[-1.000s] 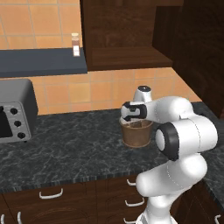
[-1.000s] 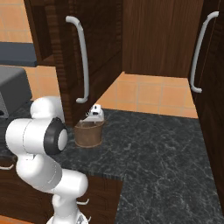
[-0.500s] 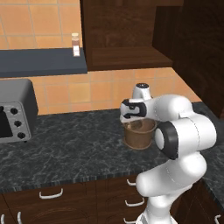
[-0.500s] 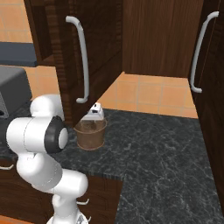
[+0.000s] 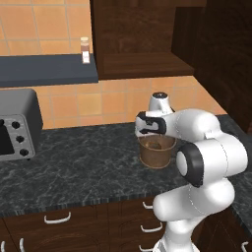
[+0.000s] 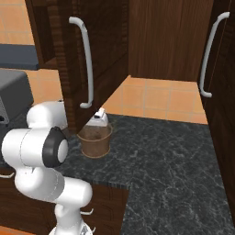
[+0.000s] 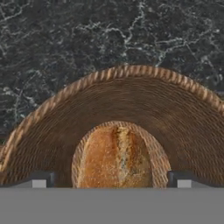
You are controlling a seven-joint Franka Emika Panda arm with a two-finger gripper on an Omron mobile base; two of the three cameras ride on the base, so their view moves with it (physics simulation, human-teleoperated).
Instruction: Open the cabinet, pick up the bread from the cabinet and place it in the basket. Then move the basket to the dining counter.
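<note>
Bread (image 7: 114, 157) in basket (image 7: 65, 118), on granite counter (image 5: 74, 162); toaster oven (image 5: 17, 123) at basket's 9 o'clock.

The tan-brown bread loaf (image 7: 114, 158) lies on the bottom of the round woven basket (image 7: 144, 98), low centre of the hand view, under the open dark wood cabinet (image 6: 98, 46).
</note>
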